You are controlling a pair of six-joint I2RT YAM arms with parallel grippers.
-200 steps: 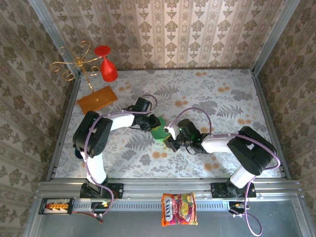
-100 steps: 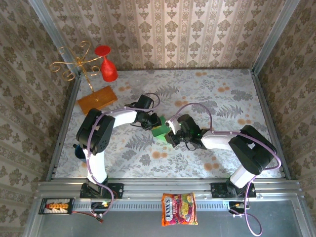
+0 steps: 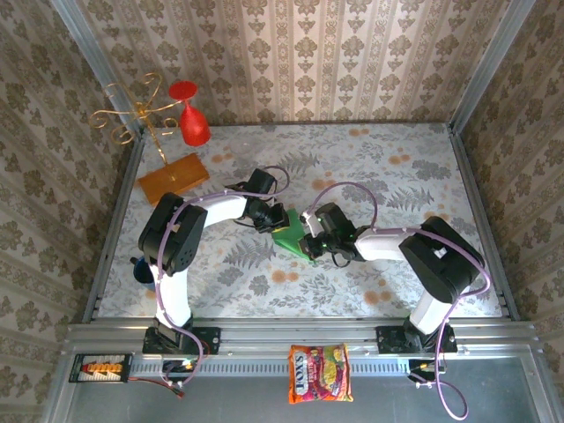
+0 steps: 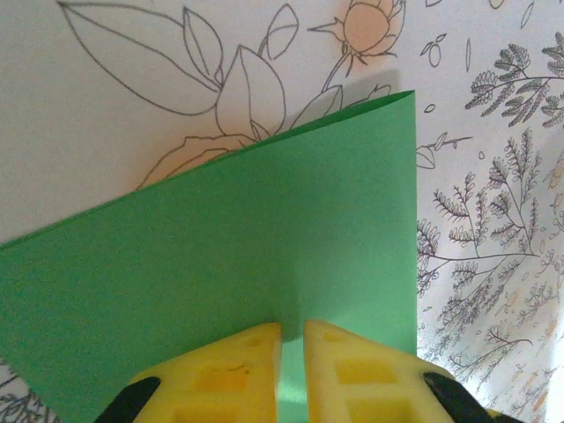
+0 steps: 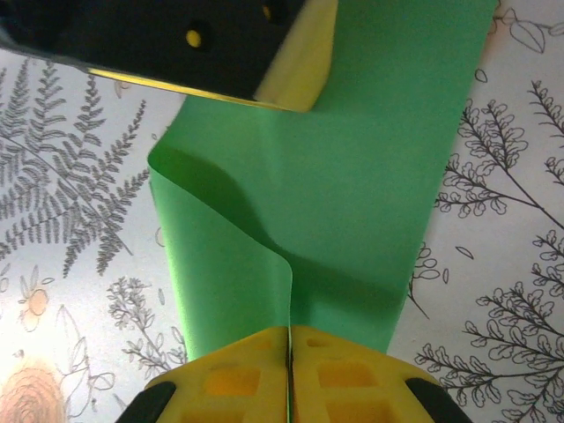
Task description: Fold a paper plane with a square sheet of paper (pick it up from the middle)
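Note:
The square sheet of paper (image 3: 289,232), bright green and bent into a loose fold, lies under my two grippers at the middle of the table. My right gripper (image 5: 288,330) is shut on one curled edge of the sheet (image 5: 370,194). My left gripper (image 4: 293,326) presses on the opposite side, its yellow jaws drawn in to a narrow slit with green paper (image 4: 264,238) beneath it. From above, the left gripper (image 3: 275,219) and the right gripper (image 3: 305,242) sit close together. A left finger (image 5: 295,84) crosses the top of the right wrist view.
An orange-brown board (image 3: 173,177) lies at the back left, beside a gold wire stand (image 3: 132,110) and a red glass (image 3: 191,123). A printed snack packet (image 3: 319,373) rests on the front rail. Patterned walls close in the table (image 3: 397,167) on three sides.
The right gripper has moved toward the back of the table and come down a little. The left jaws have narrowed.

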